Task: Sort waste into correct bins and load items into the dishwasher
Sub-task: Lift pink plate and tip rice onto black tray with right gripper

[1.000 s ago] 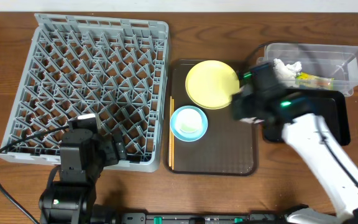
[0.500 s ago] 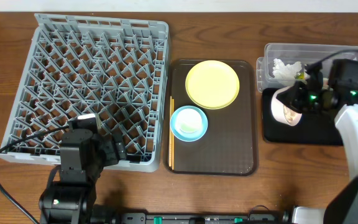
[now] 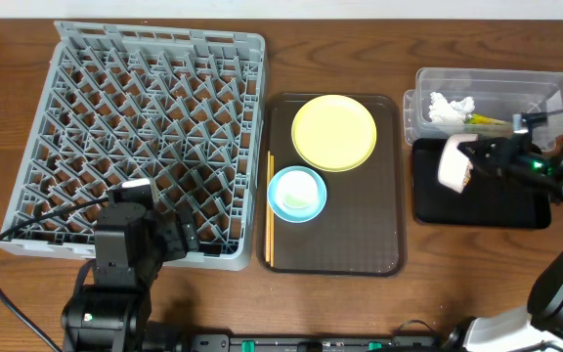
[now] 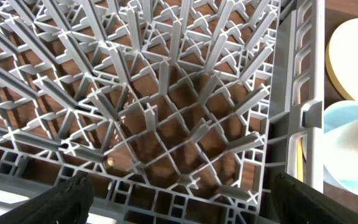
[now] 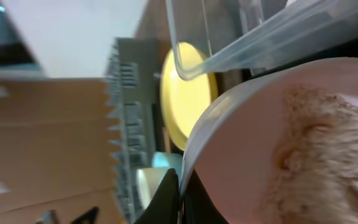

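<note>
1. Our right pincer (image 3: 473, 162) is pinched shut on the rim of the cream-white bowl (image 3: 454, 163).
2. The bowl is tipped on its side, up above the left end of the black tray (image 3: 487, 202).
3. We can see pale crumbs (image 5: 319, 143) inside the bowl.
4. The clear tub (image 3: 487, 73) is just behind the black tray. The white tissue (image 3: 451, 107) and the snack wrapper (image 3: 487, 121) lie in it.
5. Our left pincer (image 4: 185, 200) is wide open and holds nothing. It hangs over the near right corner of the grey dish rack (image 3: 135, 137).
6. The yellow plate (image 3: 333, 132) and the light-blue bowl (image 3: 296, 193) sit on the brown tray (image 3: 360, 235).
7. The chopsticks (image 3: 269, 210) lie along the brown tray's left edge.
</note>
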`<state>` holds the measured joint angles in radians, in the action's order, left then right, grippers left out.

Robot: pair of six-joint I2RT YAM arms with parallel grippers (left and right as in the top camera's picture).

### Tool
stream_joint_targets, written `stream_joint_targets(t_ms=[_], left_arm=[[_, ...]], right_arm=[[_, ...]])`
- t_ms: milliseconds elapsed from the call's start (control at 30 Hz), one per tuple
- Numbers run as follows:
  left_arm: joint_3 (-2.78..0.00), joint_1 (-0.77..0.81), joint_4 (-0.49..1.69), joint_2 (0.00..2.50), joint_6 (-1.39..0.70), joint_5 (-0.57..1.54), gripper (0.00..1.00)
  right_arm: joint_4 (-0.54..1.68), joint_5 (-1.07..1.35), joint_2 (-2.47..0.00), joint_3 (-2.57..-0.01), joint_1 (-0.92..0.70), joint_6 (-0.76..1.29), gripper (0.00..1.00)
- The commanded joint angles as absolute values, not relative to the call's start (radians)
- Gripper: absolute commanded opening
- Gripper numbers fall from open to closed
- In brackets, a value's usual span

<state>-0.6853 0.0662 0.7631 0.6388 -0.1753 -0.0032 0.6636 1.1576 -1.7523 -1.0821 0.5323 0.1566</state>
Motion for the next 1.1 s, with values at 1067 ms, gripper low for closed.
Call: stream_joint_targets(t_ms=[1067], left_arm=[[-0.711, 0.062, 0.767, 0.638, -0.161, -0.008, 0.91]], right_arm=[[0.693, 1.555, -1.916, -1.08, 0.827, 0.155, 0.01]])
